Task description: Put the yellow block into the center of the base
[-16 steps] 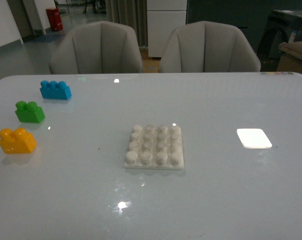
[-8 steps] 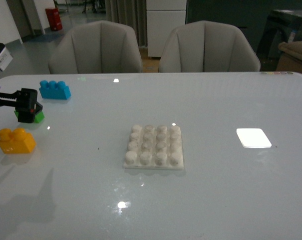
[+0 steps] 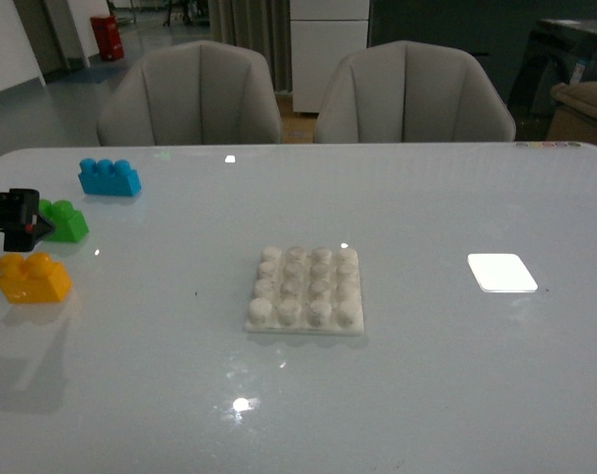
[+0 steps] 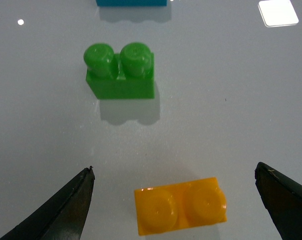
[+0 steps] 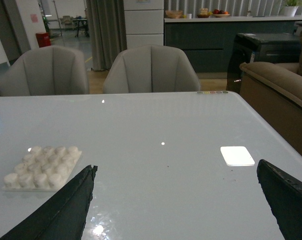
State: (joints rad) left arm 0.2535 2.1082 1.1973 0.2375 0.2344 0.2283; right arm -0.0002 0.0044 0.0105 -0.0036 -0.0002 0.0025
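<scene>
The yellow block [image 3: 34,277] lies on the table at the far left, studs up; in the left wrist view the yellow block [image 4: 180,205] sits between and just below my spread fingertips. My left gripper [image 3: 24,223] hovers over it, open [image 4: 174,172] and holding nothing. The white studded base [image 3: 306,290] rests at the table's middle, nothing on it. My right gripper [image 5: 175,170] is open over bare table, with the base [image 5: 43,166] off to one side. The right arm is out of the front view.
A green brick [image 3: 65,221] and a blue brick [image 3: 110,177] sit behind the yellow one; the green brick [image 4: 121,72] is close past my left fingers. A bright white patch [image 3: 502,273] lies at the right. Two chairs [image 3: 189,94] stand behind the table.
My left gripper entered from the left, covered the green brick half a second ago, and has since drawn back left and lower. The bricks and base stayed put.
</scene>
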